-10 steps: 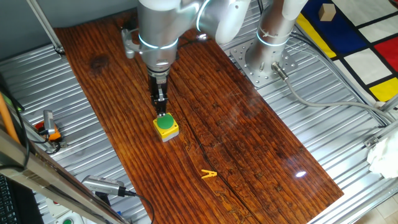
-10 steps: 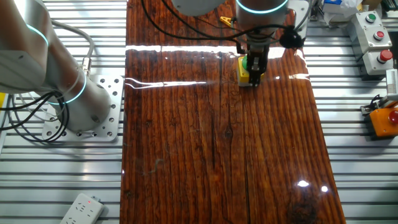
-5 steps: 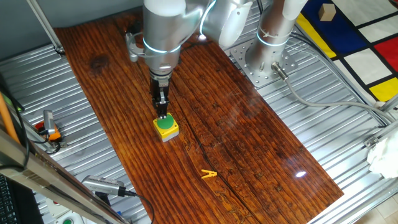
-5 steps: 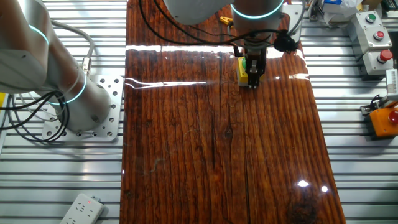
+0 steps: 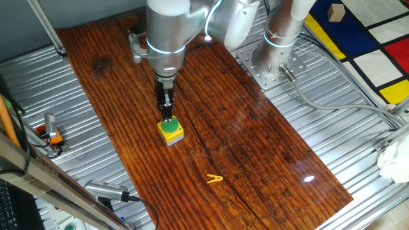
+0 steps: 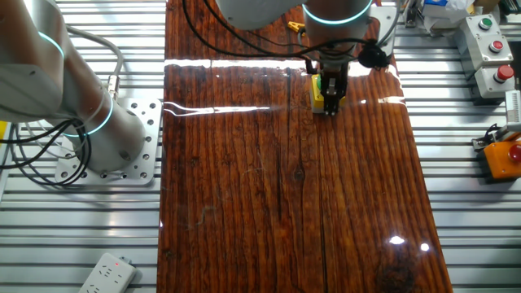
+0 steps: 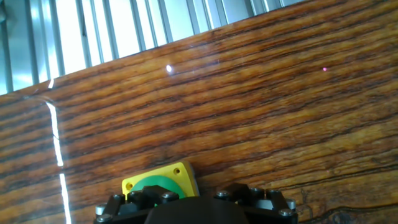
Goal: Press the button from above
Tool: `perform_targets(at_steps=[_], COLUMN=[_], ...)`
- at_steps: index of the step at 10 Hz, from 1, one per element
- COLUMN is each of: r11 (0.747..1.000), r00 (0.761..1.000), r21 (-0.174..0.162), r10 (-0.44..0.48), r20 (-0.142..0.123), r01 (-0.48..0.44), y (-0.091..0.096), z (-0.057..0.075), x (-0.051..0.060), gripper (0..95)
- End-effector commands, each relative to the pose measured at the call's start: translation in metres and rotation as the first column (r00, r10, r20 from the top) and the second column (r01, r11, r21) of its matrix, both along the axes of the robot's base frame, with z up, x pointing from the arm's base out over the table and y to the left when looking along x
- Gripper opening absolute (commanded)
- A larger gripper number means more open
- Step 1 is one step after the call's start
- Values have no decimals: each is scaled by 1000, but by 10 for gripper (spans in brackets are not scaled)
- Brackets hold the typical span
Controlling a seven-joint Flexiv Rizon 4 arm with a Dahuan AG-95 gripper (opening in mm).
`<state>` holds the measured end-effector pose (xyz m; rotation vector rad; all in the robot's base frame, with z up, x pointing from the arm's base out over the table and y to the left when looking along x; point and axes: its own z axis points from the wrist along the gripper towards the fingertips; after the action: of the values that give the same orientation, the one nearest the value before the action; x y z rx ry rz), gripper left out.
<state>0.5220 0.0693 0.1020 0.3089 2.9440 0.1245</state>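
The button [image 5: 170,127] is a green dome in a yellow square box [image 5: 175,136] on the wooden table, left of centre. My gripper [image 5: 168,119] points straight down, with its tips in the air above the green dome. The fingers [image 5: 167,105] form one narrow black stem with no gap. In the other fixed view the gripper [image 6: 331,108] covers most of the yellow box [image 6: 316,96]. The hand view shows the green dome [image 7: 155,185] and the box corner [image 7: 184,171] at the bottom edge, partly hidden behind the dark gripper body [image 7: 193,213].
A thin yellow clothespin [image 5: 215,179] lies on the wood towards the front. The arm's base plate [image 5: 268,67] stands at the table's right edge. Other button boxes [image 6: 488,50] and an orange one [image 6: 503,159] sit on the metal bench beside the table.
Over the last second the gripper came down a little towards the button. Nothing has moved in the last half second.
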Motion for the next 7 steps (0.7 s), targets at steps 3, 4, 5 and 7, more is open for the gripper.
perform_targets(at_steps=[3,4,5,7], r11=[1000,1000,1000,1000], r00=[1000,1000,1000,1000], r21=[-2,-2,-2,-3], r10=[2,2,3,11], r20=[9,10,12,11], r01=[-2,-2,-3,-11], y=[0,0,0,1], z=[-1,-1,-2,-5], x=[0,0,0,0], gripper=[760,760,760,760])
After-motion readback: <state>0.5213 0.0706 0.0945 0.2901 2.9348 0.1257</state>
